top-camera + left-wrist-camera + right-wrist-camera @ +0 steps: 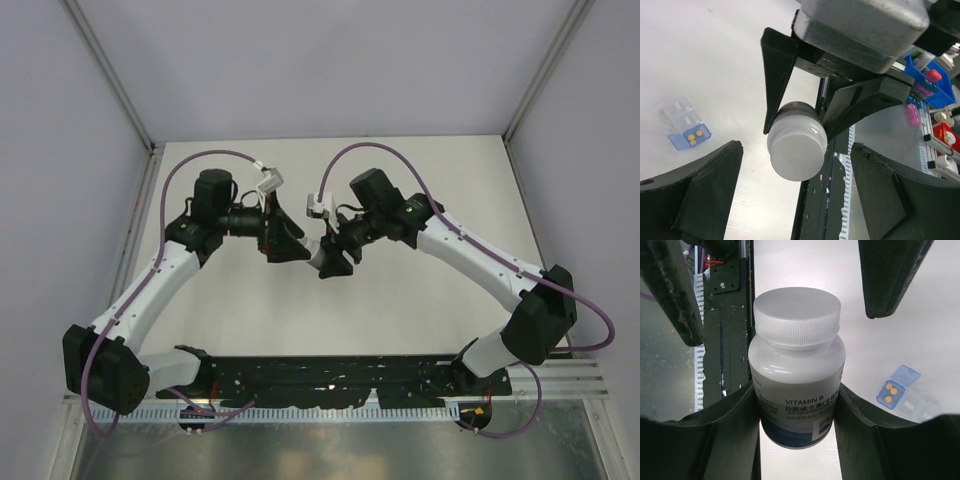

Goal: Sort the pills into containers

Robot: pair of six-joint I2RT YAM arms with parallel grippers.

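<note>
Over the bench (400,300) middle: both claws are pointed at each other, tips close.
Right claw (796,407): clamped on the bottle (797,390), which is held off the bench.
Bottle: labelled VITAMIN B; white cap (797,315) is turned toward the left claw (795,150).
Left claw: spread wide either side of the cap, nothing gripped.
Pill box (686,124): laid on the bench, blue lid open, yellow pills (694,135) inside.

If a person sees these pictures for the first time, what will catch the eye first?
The two arms meet above the middle of the table, where the right gripper clamps a Vitamin B bottle by its body. The left gripper is open, one finger on each side of the white cap. On the table nearby lies a small clear pill box, its blue lid open on yellow pills.
</note>
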